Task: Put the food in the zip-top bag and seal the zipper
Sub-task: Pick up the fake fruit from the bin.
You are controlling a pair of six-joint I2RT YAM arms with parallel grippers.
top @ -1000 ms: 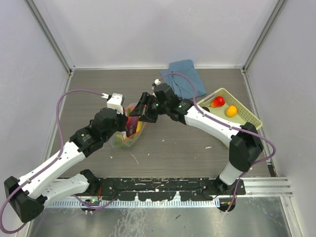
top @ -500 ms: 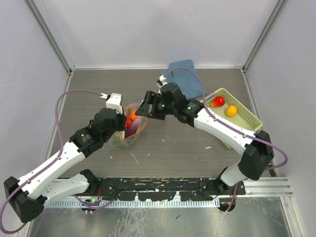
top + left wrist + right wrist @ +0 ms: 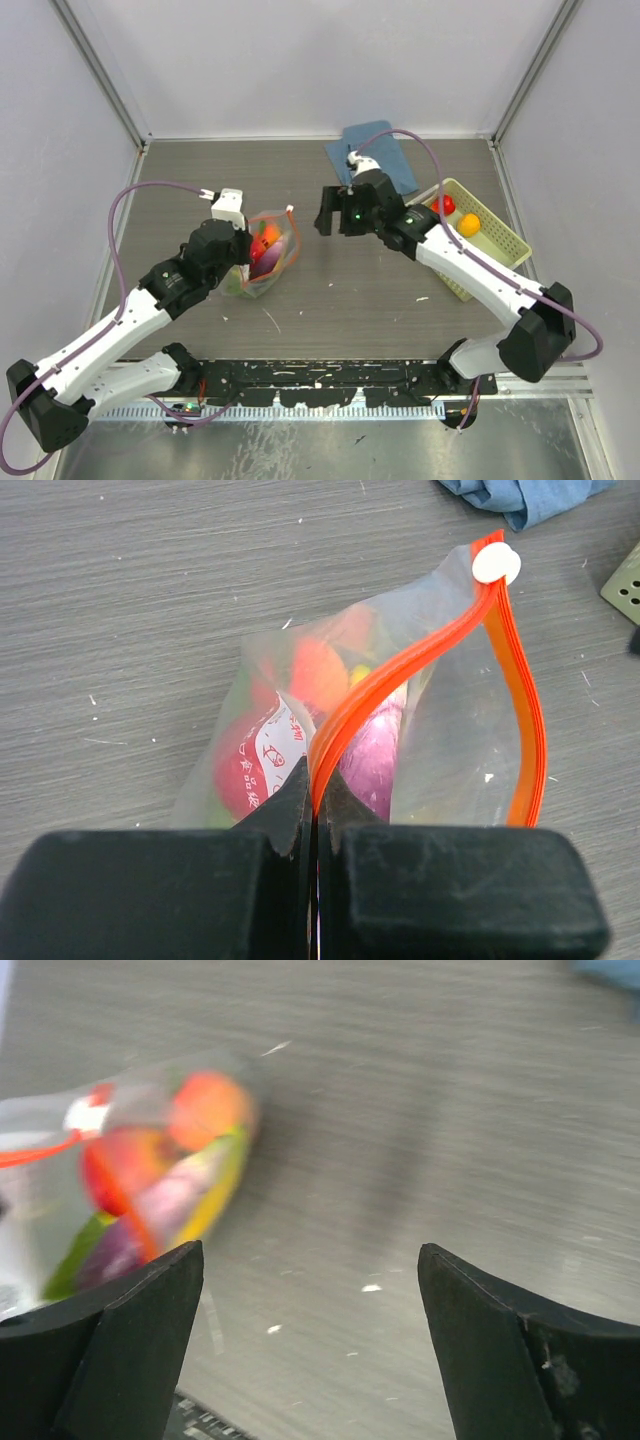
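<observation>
The clear zip-top bag (image 3: pixel 268 262) lies left of centre with food inside: a red fruit (image 3: pixel 245 770), an orange fruit (image 3: pixel 320 665), a purple eggplant (image 3: pixel 375 755), something yellow and green. My left gripper (image 3: pixel 316 785) is shut on the orange-red zipper strip (image 3: pixel 400 670), holding one side of the mouth up. The white slider tab (image 3: pixel 495 563) sits at the strip's far end. My right gripper (image 3: pixel 326 222) is open and empty, right of the bag and apart from it; the bag shows blurred in the right wrist view (image 3: pixel 150 1190). A red fruit (image 3: pixel 442 204) and an orange fruit (image 3: pixel 468 224) lie in the basket.
A pale yellow-green slatted basket (image 3: pixel 500 240) stands at the right. A folded blue cloth (image 3: pixel 372 150) lies at the back centre. Grey walls enclose the table on three sides.
My right gripper has drawn back from the bag's mouth to the right and is now open and empty. The purple eggplant now sits in the bag. The left gripper kept its hold.
</observation>
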